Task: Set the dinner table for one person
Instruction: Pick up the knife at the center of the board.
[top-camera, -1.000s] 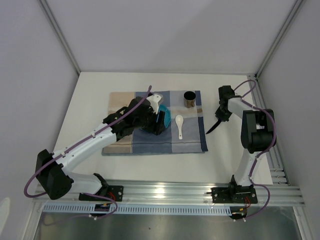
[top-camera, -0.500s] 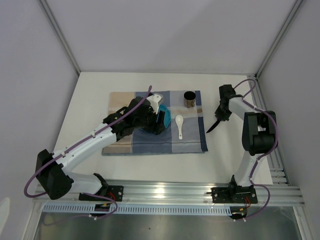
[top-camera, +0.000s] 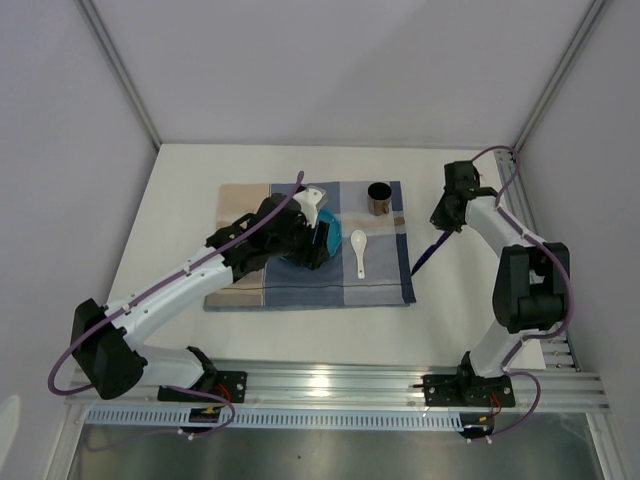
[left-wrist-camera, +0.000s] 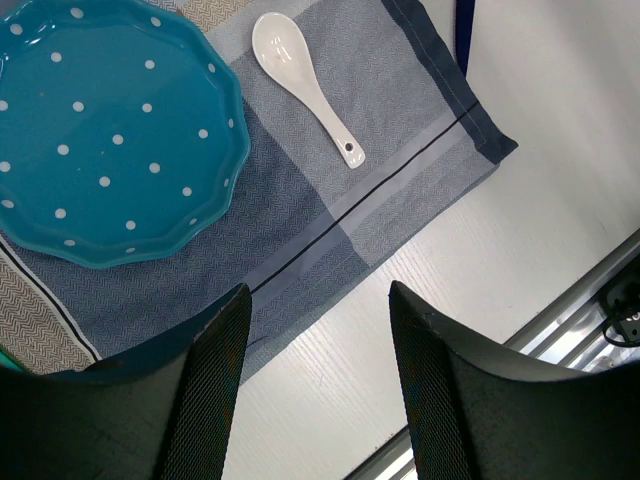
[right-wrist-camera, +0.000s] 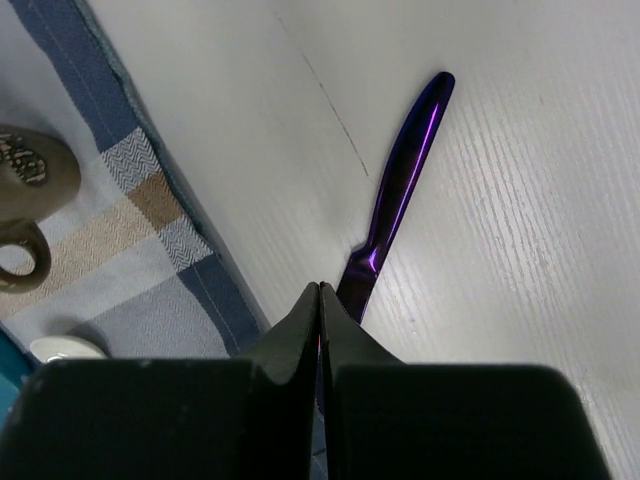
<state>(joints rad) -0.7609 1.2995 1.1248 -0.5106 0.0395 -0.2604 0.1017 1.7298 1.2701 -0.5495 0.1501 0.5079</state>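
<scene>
A blue-and-beige checked placemat (top-camera: 260, 285) lies on the white dinner table (top-camera: 180, 200). On it are a teal dotted plate (left-wrist-camera: 100, 130), a white spoon (top-camera: 360, 250) and a dark metal cup (top-camera: 379, 197). My left gripper (top-camera: 318, 240) is open and empty above the plate and partly hides it from the top. In its wrist view the gripper (left-wrist-camera: 318, 290) frames the mat's front edge, with the spoon (left-wrist-camera: 305, 85) beyond. My right gripper (top-camera: 443, 222) is shut on one end of a purple knife (top-camera: 426, 256), right of the mat. In the right wrist view the knife (right-wrist-camera: 405, 180) runs out past the gripper (right-wrist-camera: 320, 290) over the table.
Silver rails (top-camera: 330, 385) edge the table in front and on the right, with white walls at the back and sides. The cup (right-wrist-camera: 25, 180) and the mat's edge (right-wrist-camera: 150, 200) lie left of the knife in the right wrist view. Bare tabletop (left-wrist-camera: 560, 200) lies right of the mat.
The right arm has swung outward to the right and its wrist has moved a little farther back, and the knife now shows longer. The left arm has not moved.
</scene>
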